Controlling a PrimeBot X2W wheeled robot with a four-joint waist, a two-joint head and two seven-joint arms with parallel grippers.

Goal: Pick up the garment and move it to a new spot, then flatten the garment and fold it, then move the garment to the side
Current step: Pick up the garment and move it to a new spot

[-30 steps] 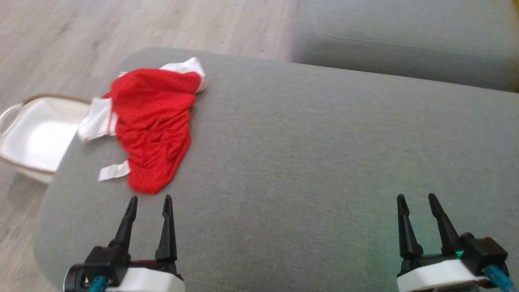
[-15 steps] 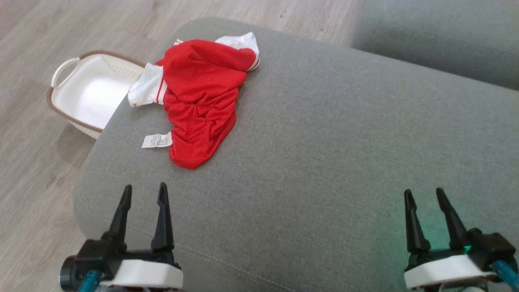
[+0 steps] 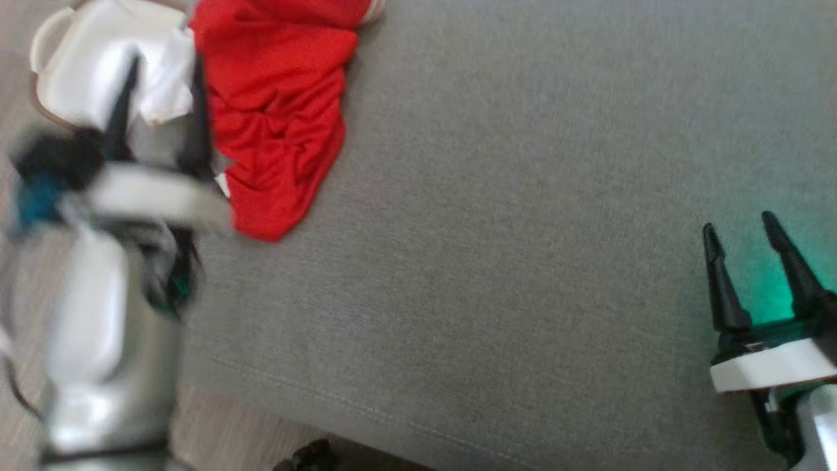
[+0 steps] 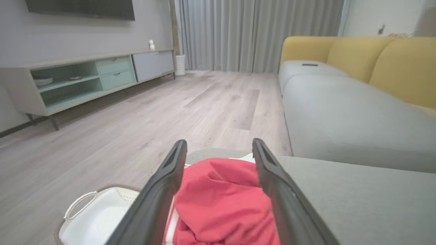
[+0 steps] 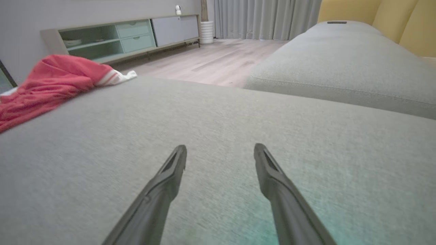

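**Both grippers open and empty, red garment at the cushion's far-left corner**

The crumpled red mesh garment with white striped trim (image 3: pixel 281 111) lies on the broad grey fabric sofa cushion (image 3: pixel 523 229), at its far-left corner, one white part reaching the cushion's left edge. Off that same edge, down on the floor, stands a white plastic basket with a brown rim and loop handle (image 3: pixel 78 59).

The left gripper (image 3: pixel 165 65) is blurred in the head view. It sits over the cushion's left edge, its two dark fingers spread wide with nothing between them. In its own wrist view the garment shows in the gap between the fingers, but whether they touch the cloth cannot be told.

The right gripper (image 3: pixel 739 224) hangs low over the cushion's near-right part, well apart from the garment. Its fingers are just as widely parted and hold nothing, with a green glow on the fabric beside them.
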